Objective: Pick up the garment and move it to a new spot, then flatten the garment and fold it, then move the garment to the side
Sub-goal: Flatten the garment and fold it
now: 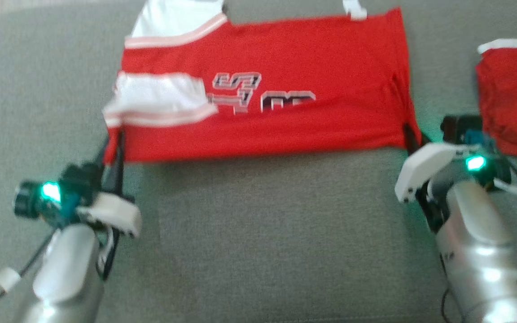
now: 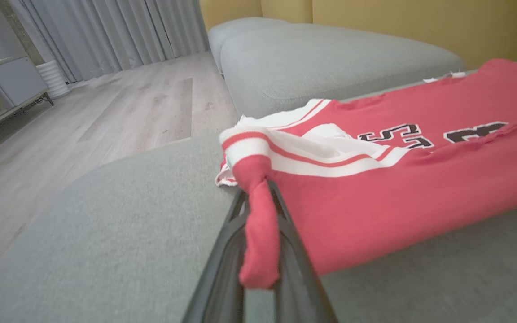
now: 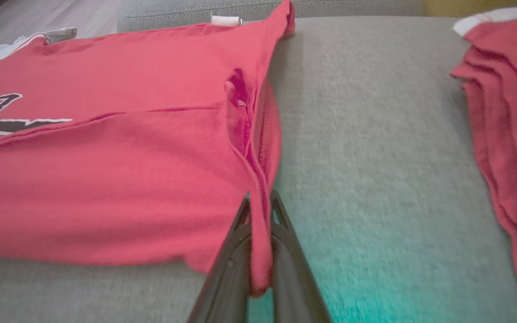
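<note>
The red jersey (image 1: 285,67) lies spread near the far edge of the grey cushion (image 1: 258,224), its near part folded up over the lower half of the black lettering. The left gripper (image 1: 116,146) has the near left corner and the right gripper (image 1: 410,137) the near right corner; each pair of jaws is pressed narrow on a bunched fold of red cloth, which both wrist views show running down between the dark fingers.

From the head view I can see both arms at once, each with a green light (image 1: 51,191) on its wrist; a second red garment (image 1: 514,107) lies at the cushion's right edge, apart from the jersey. The right wrist view shows that garment as several stacked layers, which the blurred head view does not. The left wrist view takes in the room: a wooden floor (image 2: 119,112), grey curtains (image 2: 119,31), a low cabinet (image 2: 11,85), another grey cushion (image 2: 330,63) and a yellow sofa backrest.

By count: two grippers, two red garments, two white striped sleeve bands on the jersey's left side.
</note>
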{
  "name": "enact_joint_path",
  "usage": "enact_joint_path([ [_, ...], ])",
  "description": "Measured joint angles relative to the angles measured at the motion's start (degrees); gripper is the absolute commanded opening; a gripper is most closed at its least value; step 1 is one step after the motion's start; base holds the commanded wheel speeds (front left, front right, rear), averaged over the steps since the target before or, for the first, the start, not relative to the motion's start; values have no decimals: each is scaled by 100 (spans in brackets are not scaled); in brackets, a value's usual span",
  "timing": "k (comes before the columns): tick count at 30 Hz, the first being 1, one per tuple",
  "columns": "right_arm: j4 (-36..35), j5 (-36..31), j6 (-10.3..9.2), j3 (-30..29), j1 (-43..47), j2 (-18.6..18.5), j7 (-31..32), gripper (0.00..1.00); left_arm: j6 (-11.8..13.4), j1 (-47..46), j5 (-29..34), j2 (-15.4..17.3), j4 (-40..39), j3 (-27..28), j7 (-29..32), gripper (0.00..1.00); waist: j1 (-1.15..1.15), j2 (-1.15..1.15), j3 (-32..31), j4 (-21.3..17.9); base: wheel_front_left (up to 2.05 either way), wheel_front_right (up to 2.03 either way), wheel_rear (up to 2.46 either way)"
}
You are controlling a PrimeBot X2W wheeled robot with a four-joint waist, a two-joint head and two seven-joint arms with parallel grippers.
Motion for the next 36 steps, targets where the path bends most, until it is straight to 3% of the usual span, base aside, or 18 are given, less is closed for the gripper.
enact_joint_path([
  [9,-603,348,0,42,1177,57,598,0,-231,1230,-120,213,-269,-270,569,0,-1,0,-773,-172,0,0,0],
  [15,-1919,380,0,-3,2132,79,1260,0,-286,1985,-260,491,-1134,-323,1124,0,-1,0,-1121,-282,0,0,0],
  [22,-2984,614,0,-103,2816,84,1775,0,-307,2217,-379,545,-1608,-388,1616,0,-1,0,-1100,-247,0,0,0],
  [23,-3082,668,0,-120,2864,85,1773,49,-293,2237,-379,545,-1649,-410,1621,0,-1,0,-1083,-246,0,0,0],
  [24,-3163,700,0,-129,2888,85,1771,100,-258,2237,-379,541,-1677,-430,1640,25,0,0,-1067,-244,0,0,0],
  [25,-3221,739,0,-146,2887,86,1750,100,-209,2229,-378,530,-1700,-436,1637,49,0,0,-1053,-241,0,0,0],
  [26,-3299,787,0,-180,2885,86,1661,100,-164,2224,-378,517,-1720,-435,1604,88,1,0,-1042,-236,0,0,0],
  [27,-3376,842,0,-210,2878,84,1530,100,-114,2220,-378,502,-1736,-432,1559,100,0,0,-1034,-232,0,0,0],
  [36,-3855,1209,0,81,2815,78,-155,100,318,2007,-447,194,-1973,-78,391,100,0,0,-973,-251,0,0,0],
])
